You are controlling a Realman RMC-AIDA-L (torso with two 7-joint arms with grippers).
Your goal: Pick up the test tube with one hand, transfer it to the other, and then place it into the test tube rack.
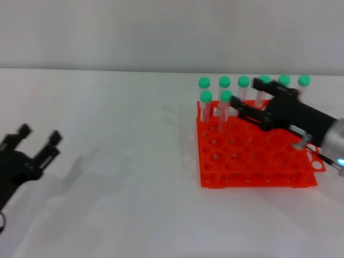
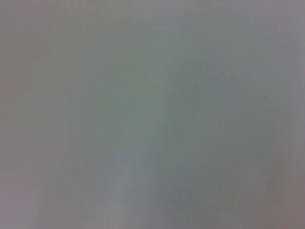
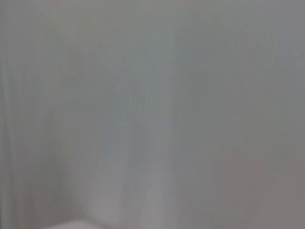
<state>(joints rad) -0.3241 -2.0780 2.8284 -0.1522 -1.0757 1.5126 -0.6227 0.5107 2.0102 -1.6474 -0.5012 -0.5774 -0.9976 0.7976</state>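
The orange test tube rack [image 1: 252, 161] stands on the white table at the right. Several green-capped clear test tubes stand upright in its far rows, among them two in the second row [image 1: 226, 97]. My right gripper [image 1: 246, 92] reaches in from the right above the rack's back rows. Its fingers are apart among the tubes, and one fingertip [image 1: 234, 102] is right beside one of those second-row tubes. It holds nothing that I can see. My left gripper [image 1: 38, 133] hangs open and empty at the lower left, far from the rack. Both wrist views show only a blank grey surface.
The white table [image 1: 118, 161] stretches between the two arms. A pale wall [image 1: 161, 32] rises behind the table's far edge. The rack's front rows of holes [image 1: 252, 172] hold no tubes.
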